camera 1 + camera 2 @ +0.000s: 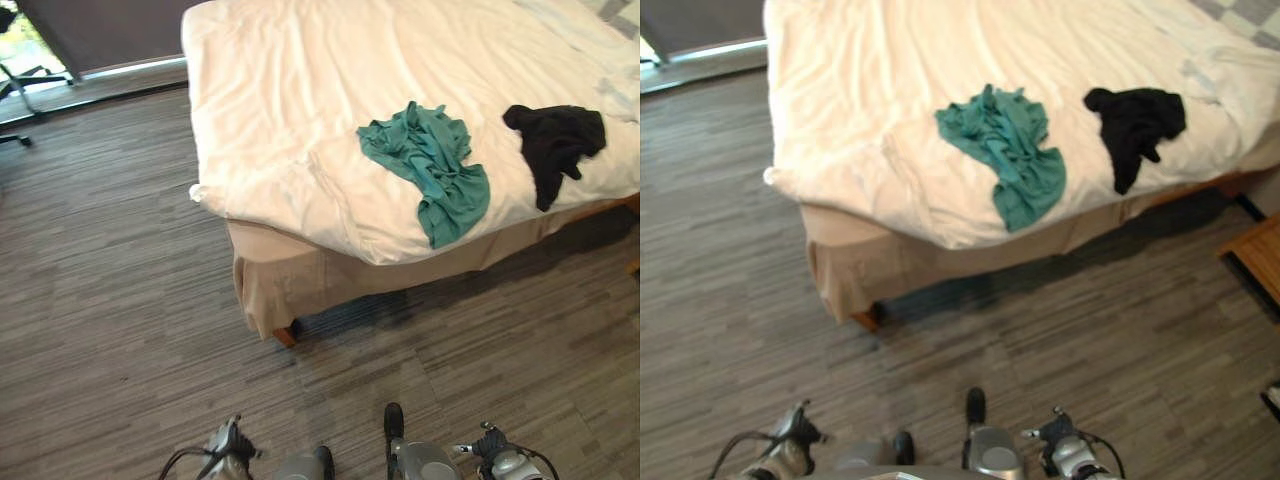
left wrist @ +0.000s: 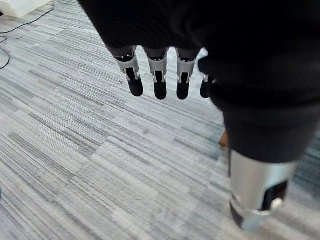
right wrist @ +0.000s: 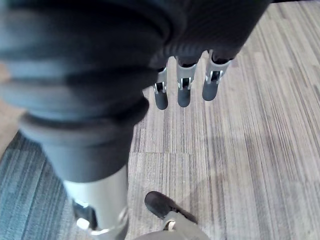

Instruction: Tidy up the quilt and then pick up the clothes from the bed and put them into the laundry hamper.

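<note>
A cream quilt [image 1: 300,110] lies spread over the bed and hangs over its near corner. On it a crumpled teal garment [image 1: 435,170] lies close to the near edge. A black garment [image 1: 555,140] lies to its right, one end trailing toward the edge. My left hand [image 2: 160,80] hangs over the floor with straight fingers and holds nothing. My right hand [image 3: 184,87] hangs the same way, open and empty, above the floor. Both hands are well short of the bed.
A beige bed skirt [image 1: 300,280] covers the bed's near corner above a wooden leg [image 1: 285,337]. An office chair base [image 1: 20,85] stands at the far left by a window. A wooden piece of furniture [image 1: 1255,255] stands at the right. Striped grey floor [image 1: 120,300] lies between me and the bed.
</note>
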`<state>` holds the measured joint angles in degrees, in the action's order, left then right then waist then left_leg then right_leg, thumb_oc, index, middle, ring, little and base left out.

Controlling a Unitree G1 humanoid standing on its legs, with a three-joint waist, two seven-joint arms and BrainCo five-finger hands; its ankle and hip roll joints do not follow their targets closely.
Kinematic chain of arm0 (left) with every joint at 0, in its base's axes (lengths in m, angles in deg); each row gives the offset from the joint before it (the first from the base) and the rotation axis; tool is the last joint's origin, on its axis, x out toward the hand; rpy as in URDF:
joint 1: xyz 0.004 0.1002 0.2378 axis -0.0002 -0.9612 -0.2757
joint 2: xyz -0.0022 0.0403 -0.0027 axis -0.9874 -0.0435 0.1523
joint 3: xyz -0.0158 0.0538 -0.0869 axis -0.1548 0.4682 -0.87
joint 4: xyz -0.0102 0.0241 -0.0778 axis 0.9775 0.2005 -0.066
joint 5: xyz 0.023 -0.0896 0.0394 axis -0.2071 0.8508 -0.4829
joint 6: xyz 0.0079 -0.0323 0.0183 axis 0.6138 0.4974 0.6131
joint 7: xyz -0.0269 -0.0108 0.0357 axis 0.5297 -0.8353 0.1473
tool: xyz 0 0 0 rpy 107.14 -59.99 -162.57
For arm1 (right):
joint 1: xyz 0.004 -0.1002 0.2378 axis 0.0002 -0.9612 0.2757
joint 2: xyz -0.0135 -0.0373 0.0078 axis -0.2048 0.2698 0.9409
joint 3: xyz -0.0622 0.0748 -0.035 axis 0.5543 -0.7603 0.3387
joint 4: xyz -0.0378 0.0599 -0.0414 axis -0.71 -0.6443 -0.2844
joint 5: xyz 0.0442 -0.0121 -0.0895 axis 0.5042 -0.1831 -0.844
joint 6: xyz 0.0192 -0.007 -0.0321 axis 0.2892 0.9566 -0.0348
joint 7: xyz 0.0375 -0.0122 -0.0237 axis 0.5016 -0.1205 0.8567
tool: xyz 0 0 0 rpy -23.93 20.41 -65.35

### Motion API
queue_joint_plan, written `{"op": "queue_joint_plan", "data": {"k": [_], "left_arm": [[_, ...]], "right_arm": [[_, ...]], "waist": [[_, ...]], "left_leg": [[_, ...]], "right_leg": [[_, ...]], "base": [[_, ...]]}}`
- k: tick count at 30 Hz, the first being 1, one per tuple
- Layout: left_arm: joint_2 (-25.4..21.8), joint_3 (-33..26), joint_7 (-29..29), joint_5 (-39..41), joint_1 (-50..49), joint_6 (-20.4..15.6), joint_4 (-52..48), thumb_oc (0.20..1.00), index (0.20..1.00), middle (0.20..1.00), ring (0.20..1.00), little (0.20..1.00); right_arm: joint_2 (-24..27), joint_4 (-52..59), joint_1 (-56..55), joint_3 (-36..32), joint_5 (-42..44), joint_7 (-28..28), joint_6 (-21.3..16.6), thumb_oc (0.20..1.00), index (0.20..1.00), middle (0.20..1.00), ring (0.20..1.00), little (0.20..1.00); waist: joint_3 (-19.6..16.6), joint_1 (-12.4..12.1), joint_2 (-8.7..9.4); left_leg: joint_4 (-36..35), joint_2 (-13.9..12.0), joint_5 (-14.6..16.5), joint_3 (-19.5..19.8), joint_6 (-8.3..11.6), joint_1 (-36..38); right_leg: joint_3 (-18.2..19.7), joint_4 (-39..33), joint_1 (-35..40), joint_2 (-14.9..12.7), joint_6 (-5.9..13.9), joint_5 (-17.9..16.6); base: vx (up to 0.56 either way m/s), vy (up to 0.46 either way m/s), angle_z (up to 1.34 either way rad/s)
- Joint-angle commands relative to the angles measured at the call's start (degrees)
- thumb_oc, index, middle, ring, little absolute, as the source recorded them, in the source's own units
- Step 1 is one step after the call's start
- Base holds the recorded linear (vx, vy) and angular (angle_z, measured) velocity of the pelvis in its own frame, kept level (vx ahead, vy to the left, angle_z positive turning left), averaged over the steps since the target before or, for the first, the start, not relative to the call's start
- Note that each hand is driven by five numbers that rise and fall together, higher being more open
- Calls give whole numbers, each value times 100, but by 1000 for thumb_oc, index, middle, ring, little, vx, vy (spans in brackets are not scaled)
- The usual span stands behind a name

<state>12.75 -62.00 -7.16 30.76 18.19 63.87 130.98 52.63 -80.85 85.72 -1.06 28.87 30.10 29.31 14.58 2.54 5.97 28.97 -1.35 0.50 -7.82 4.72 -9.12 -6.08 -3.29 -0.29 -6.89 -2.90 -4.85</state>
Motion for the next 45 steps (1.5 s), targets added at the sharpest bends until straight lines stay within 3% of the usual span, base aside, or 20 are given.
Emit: {"op": "queue_joint_plan", "data": {"k": [1,4,7,9,10,11,13,14,16,17,20,22,26,32,33,35,36,37,38,45], "left_arm": [[-85,39,-255,398,4,-141,-238,1000,1000,1000,1000,1000],[60,-747,-456,1687,-171,-353,-212,1000,1000,1000,1000,1000],[106,-1080,-651,2287,-254,-517,-340,1000,1000,1000,1000,1000],[89,-1504,-890,3052,-347,-811,-756,1000,1000,1000,1000,1000],[-33,-1853,-1126,3545,-546,-1137,-1513,1000,1000,1000,1000,1000],[-33,-1853,-1126,3545,-547,-1136,-1514,1000,1000,1000,1000,1000],[-483,-2020,-1355,3015,-838,-1319,-2954,1000,1000,1000,1000,1000],[-482,-2024,-1359,3006,-855,-1306,-2976,1000,1000,1000,1000,1000],[-1013,-1979,-1423,2260,-776,-1188,-3695,1000,1000,1000,1000,1000],[-1684,-1913,-1448,1437,-560,-1117,-4590,1000,1000,1000,1000,1000],[-2187,-1798,-1425,875,-210,-1135,-5191,1000,1000,1000,1000,1000],[-2625,-1167,-1286,353,660,-1055,-5321,1000,1000,1000,1000,1000],[-2886,218,-1298,-471,2657,-608,-4514,1000,1000,1000,1000,1000],[-2108,1902,-1005,-994,5089,88,-1562,1000,1000,1000,1000,1000],[-1851,2341,-779,-1536,5375,265,-791,1000,1000,1000,1000,1000],[-1763,2476,-688,-1729,5473,338,-575,1000,1000,1000,1000,1000],[-1677,2528,-608,-1889,5475,406,-385,884,884,884,884,884],[-1614,2525,-527,-1993,5398,454,-198,272,272,272,272,272],[-1561,2483,-444,-2055,5271,512,-12,200,200,200,200,200],[-1653,1565,-340,-1723,3979,702,603,200,200,200,200,200]], "right_arm": [[398,-104,91,88,-221,-110,58,1000,1000,1000,1000,1000],[439,-182,-46,35,-357,-114,58,1000,1000,1000,1000,1000],[355,-183,-153,35,-472,-168,69,1000,1000,1000,1000,1000],[291,-111,-242,-5,-519,-218,69,1000,1000,1000,1000,1000],[227,99,-381,-33,-549,-233,32,1000,1000,1000,1000,1000],[227,100,-382,-33,-549,-233,33,1000,1000,1000,1000,1000],[198,360,-617,-133,-613,-289,-47,1000,1000,1000,1000,1000],[195,363,-624,-131,-615,-290,-45,1000,1000,1000,1000,1000],[215,413,-743,-209,-548,-283,-102,1000,1000,1000,1000,1000],[248,448,-832,-257,-413,-237,-160,1000,1000,1000,1000,1000],[273,364,-839,-279,-317,-197,-157,1000,1000,1000,1000,1000],[336,206,-745,-237,-290,-157,-134,1000,1000,1000,1000,1000],[473,54,-459,-164,-146,-212,-123,1000,1000,1000,1000,1000],[650,-8,15,52,69,-363,-131,1000,1000,1000,1000,1000],[662,-49,88,142,56,-382,-145,1000,1000,1000,1000,1000],[667,-70,119,176,65,-404,-164,1000,1000,1000,1000,1000],[657,-79,133,175,99,-421,-180,1000,1000,1000,1000,1000],[645,-87,131,185,139,-422,-192,1000,1000,1000,1000,1000],[635,-99,127,184,183,-422,-192,1000,1000,1000,1000,1000],[622,-185,20,291,15,-331,-150,1000,1000,1000,1000,1000]], "waist": [[241,-79,-220],[-4,-113,-483],[-101,-72,-489],[-172,-57,-489],[-222,-65,-481],[-221,-65,-481],[-244,-73,-456],[-244,-74,-452],[-216,-52,-444],[-158,-16,-459],[-131,42,-483],[-53,184,-526],[129,428,-552],[407,788,-540],[545,868,-540],[592,882,-534],[658,906,-535],[681,918,-530],[708,922,-536],[598,799,-575]], "left_leg": [[-995,-478,332,-68,-23,216],[-2572,-499,29,-76,48,611],[-2859,-425,1,-55,47,874],[-3102,-417,-22,-162,53,1070],[-3331,-412,-46,-223,44,1260],[-3331,-412,-46,-223,44,1261],[-3397,-436,-2,-277,68,1344],[-3397,-434,0,-279,68,1350],[-3397,-442,38,-299,88,1365],[-3397,-427,84,-307,93,1353],[-3397,-426,93,-363,106,1298],[-3397,-430,95,-479,115,1214],[-3397,-439,28,-647,94,902],[-3397,-458,-94,-886,82,475],[-3397,-476,-102,-941,76,447],[-3397,-477,-121,-972,75,415],[-3397,-483,-112,-989,73,421],[-3397,-489,-129,-1018,76,396],[-3397,-494,-125,-1042,77,403],[-3397,-519,-75,-1041,96,632]], "right_leg": [[271,283,-163,-90,899,707],[174,413,-22,-21,977,915],[164,478,26,-8,1000,897],[175,442,61,-33,1040,863],[232,361,119,-48,1084,817],[233,360,120,-48,1084,816],[233,234,191,-89,1150,772],[234,228,199,-90,1151,772],[250,183,208,-116,1194,742],[261,159,179,-137,1239,715],[305,107,84,-149,1271,637],[412,68,-114,-149,1318,544],[601,110,-619,-96,1366,391],[804,146,-1237,-38,1469,209],[818,182,-1332,-29,1479,227],[846,198,-1396,-17,1479,214],[842,214,-1402,-19,1485,233],[851,216,-1443,-14,1485,211],[860,212,-1453,-15,1492,204],[775,211,-1225,-42,1423,294]], "base": [[266,114,0],[294,179,-16],[190,121,-1],[170,89,-9],[149,74,13],[161,60,-7],[100,21,-15],[61,4,5],[45,7,0],[0,0,0],[-6,14,-5],[-51,41,-24],[-93,52,-26],[-64,28,-39],[-38,33,-36],[-24,16,-21],[-16,6,-29],[-6,4,-27],[-5,0,-16],[8,-10,-4]]}}
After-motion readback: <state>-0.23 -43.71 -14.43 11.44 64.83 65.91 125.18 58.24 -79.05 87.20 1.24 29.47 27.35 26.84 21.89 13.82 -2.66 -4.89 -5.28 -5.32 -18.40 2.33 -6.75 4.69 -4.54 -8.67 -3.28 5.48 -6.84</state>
